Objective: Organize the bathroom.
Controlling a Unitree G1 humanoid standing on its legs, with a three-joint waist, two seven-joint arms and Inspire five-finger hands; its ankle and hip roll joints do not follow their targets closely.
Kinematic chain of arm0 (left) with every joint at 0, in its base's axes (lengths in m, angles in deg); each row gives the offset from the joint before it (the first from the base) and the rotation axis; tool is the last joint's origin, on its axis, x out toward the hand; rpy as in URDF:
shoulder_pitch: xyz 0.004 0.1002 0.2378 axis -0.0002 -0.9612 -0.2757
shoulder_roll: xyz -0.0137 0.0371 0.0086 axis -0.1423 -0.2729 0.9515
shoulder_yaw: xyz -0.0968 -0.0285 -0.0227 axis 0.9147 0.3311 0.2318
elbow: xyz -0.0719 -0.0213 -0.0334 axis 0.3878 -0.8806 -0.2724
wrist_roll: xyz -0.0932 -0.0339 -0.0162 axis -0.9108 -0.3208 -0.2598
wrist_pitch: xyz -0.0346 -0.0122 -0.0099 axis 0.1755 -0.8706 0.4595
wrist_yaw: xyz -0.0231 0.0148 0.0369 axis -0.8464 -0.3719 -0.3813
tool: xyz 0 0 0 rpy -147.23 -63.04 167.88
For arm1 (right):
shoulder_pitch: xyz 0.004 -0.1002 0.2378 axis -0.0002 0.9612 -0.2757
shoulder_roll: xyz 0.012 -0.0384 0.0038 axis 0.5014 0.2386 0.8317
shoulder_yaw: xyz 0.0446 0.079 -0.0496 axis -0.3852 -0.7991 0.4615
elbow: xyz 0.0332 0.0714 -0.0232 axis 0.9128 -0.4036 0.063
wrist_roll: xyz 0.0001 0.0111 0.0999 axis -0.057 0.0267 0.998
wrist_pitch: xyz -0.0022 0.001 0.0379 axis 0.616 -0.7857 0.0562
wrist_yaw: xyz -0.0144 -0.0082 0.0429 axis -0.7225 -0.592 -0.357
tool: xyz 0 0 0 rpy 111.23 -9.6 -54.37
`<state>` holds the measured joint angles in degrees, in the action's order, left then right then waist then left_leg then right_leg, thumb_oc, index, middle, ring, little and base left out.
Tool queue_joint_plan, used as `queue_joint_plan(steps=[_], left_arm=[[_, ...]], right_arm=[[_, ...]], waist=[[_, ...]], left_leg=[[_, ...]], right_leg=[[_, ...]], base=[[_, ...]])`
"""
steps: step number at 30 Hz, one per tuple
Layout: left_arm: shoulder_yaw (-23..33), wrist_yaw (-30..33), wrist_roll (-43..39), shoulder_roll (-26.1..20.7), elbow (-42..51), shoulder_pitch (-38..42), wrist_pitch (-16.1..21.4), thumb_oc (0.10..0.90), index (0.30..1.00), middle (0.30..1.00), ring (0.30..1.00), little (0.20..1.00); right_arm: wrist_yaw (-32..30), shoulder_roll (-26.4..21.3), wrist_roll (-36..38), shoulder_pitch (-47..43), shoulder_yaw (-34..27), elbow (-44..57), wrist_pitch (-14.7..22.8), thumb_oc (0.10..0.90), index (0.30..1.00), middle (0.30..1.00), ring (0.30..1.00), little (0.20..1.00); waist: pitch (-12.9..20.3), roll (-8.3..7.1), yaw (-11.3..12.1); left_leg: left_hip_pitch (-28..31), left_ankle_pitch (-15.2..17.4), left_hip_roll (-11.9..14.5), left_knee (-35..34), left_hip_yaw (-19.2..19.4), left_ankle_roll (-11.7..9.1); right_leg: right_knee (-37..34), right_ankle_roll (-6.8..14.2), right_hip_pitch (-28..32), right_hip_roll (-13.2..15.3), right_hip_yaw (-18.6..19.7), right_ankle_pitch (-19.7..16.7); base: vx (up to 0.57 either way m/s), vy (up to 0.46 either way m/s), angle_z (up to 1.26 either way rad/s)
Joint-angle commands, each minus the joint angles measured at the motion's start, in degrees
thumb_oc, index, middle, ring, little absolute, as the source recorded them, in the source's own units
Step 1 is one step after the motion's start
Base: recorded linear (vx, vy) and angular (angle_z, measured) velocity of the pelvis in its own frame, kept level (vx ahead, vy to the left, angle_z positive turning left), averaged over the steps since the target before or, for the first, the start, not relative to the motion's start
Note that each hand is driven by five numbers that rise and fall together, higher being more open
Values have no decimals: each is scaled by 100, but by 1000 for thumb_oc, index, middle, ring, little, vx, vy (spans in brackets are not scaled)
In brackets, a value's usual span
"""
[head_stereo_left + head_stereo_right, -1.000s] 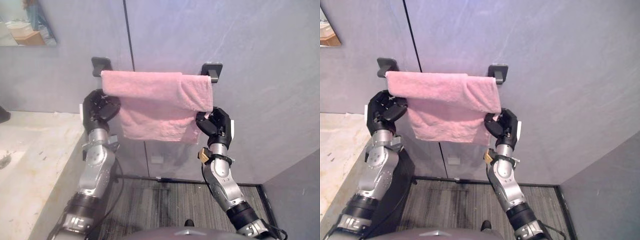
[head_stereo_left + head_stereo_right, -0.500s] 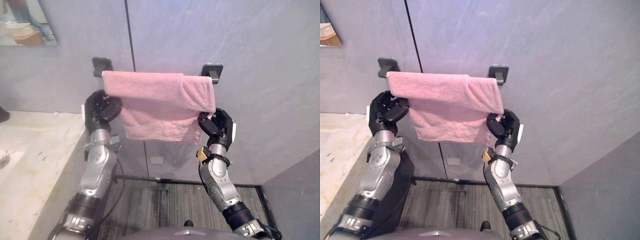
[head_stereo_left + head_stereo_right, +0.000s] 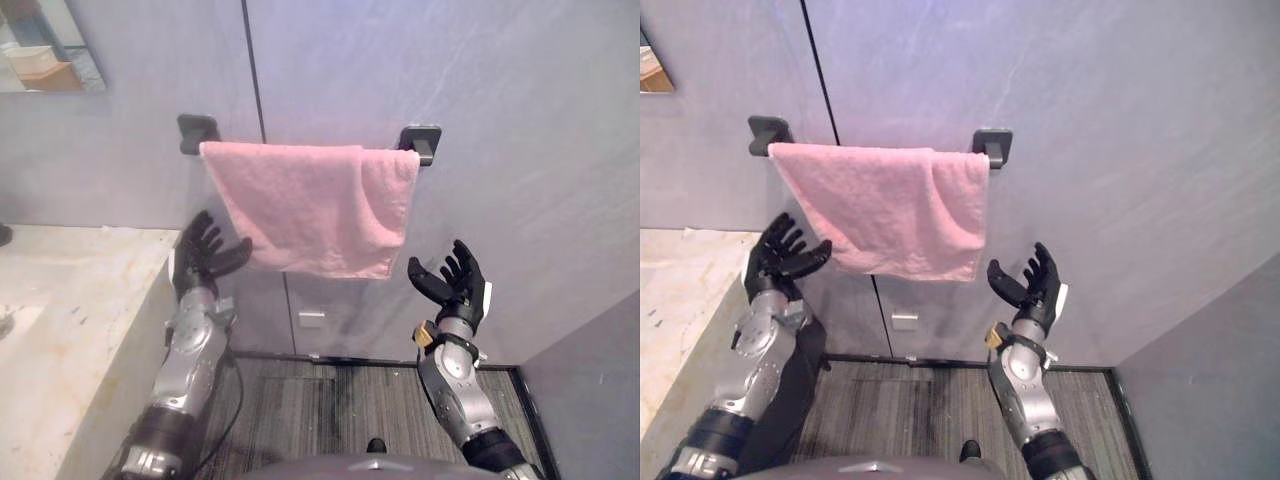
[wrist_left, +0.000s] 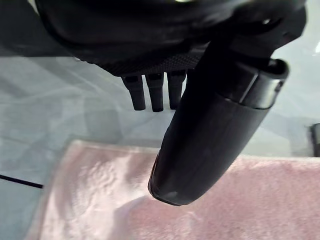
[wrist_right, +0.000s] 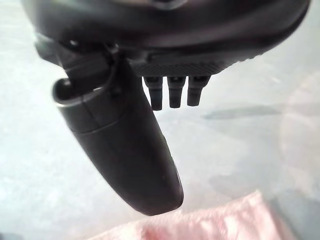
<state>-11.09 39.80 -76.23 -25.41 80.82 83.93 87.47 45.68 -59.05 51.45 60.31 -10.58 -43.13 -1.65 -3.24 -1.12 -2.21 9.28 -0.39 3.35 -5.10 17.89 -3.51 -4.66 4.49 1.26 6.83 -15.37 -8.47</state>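
A pink towel [image 3: 310, 205] hangs folded over a dark wall rail, between the rail's left bracket [image 3: 195, 131] and right bracket [image 3: 422, 141]. The towel's lower edge slants down to the right. My left hand [image 3: 203, 250] is open with fingers spread, just below and left of the towel's lower left edge, holding nothing. My right hand [image 3: 455, 281] is open too, palm facing inward, below and right of the towel's lower right corner, clear of it. The towel also shows past the thumb in the left wrist view [image 4: 100, 200] and in the right wrist view [image 5: 220, 222].
A pale stone counter [image 3: 70, 320] runs along the left. A mirror corner [image 3: 45, 50] hangs at the upper left. Grey wall panels [image 3: 500, 120] stand behind the rail, with a small white outlet [image 3: 311, 319] low on the wall. Striped floor [image 3: 330, 410] lies below.
Both hands have let go of the towel, opened their fingers and dropped lower, the right one also outward. The towel now hangs free and smoother on the rail.
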Motion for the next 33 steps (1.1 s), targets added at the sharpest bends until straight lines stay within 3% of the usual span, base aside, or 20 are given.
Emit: queue_joint_plan(steps=[1,7,11,16,17,18,22,23,25,28,30,33], left_arm=[[176,-337,40,-278,-24,507,445,800,900,900,900,900],[205,-538,-215,-247,-428,138,118,800,900,900,900,900],[127,-332,322,-190,-973,-97,-77,800,900,900,900,900],[165,-725,344,-38,-2097,-359,266,800,900,900,900,900],[149,-746,415,7,-2358,-392,314,800,900,900,900,900],[168,-730,495,80,-2833,-402,449,800,900,900,900,900],[343,-853,419,180,-3791,-324,557,800,900,900,900,900],[397,-818,547,227,-4425,-224,546,800,900,900,900,900],[433,-935,199,251,-5270,-79,273,800,900,900,900,900],[452,-1089,302,301,-6016,-37,-24,800,900,900,900,900],[369,-1378,767,332,-6531,-65,-731,800,900,900,900,900],[212,-1759,1012,390,-6771,-66,-1287,800,900,900,900,900]], right_arm=[[303,-207,-356,-469,-298,228,414,800,900,900,900,900],[497,-232,-481,-211,-337,-166,109,800,900,900,900,900],[772,-322,-634,-40,-290,-613,-71,800,900,900,900,900],[1106,-481,-918,126,-157,-1471,-228,800,900,900,900,900],[1279,-500,-930,145,-140,-1711,-286,800,900,900,900,900],[1796,-503,-763,158,-91,-2158,-626,800,900,900,900,900],[2374,-458,-716,144,-21,-3182,-783,800,900,900,900,900],[2550,-413,-672,97,-17,-3711,-844,800,900,900,900,900],[2703,-357,-787,49,5,-4293,-906,800,900,900,900,900],[2692,-313,-913,43,16,-4627,-924,800,900,900,900,900],[2763,-241,-980,54,-28,-4903,-1017,800,900,900,900,900],[2963,-205,-1119,33,-98,-5096,-1157,800,900,900,900,900]], waist=[[60,212,-86],[1,220,-102],[-68,209,-102],[-98,172,-60],[-111,166,-49],[-128,153,-32],[-86,120,3],[-78,114,0],[-54,109,-27],[-45,110,-61],[-50,102,-84],[-96,153,-102]], left_leg=[[-109,308,-331,10,-63,297],[-146,292,-325,10,-27,285],[-162,297,-329,10,-42,281],[-209,298,-329,10,-83,243],[-204,300,-328,10,-94,231],[-193,306,-331,10,-122,221],[-260,283,-336,10,-155,225],[-279,271,-335,10,-178,225],[-314,268,-339,10,-233,230],[-350,237,-338,10,-276,209],[-422,198,-328,10,-297,187],[-510,163,-283,10,-363,231]], right_leg=[[241,391,540,-25,-459,893],[235,388,509,-44,-462,876],[225,381,511,-58,-479,870],[175,382,524,-65,-533,850],[167,390,543,-65,-550,844],[158,400,578,-65,-563,847],[162,393,542,-57,-579,846],[194,399,528,-62,-564,858],[218,402,512,-64,-544,877],[251,423,498,-56,-535,881],[318,437,441,-56,-536,901],[709,387,310,-105,-420,1145]], base=[[-37,-6,-2],[-49,-3,-2],[-76,-2,0],[-55,-5,1],[-47,0,3],[-44,-1,4],[-49,12,1],[-57,25,2],[-44,36,4],[-22,23,4],[-72,5,1],[-155,-6,9]])
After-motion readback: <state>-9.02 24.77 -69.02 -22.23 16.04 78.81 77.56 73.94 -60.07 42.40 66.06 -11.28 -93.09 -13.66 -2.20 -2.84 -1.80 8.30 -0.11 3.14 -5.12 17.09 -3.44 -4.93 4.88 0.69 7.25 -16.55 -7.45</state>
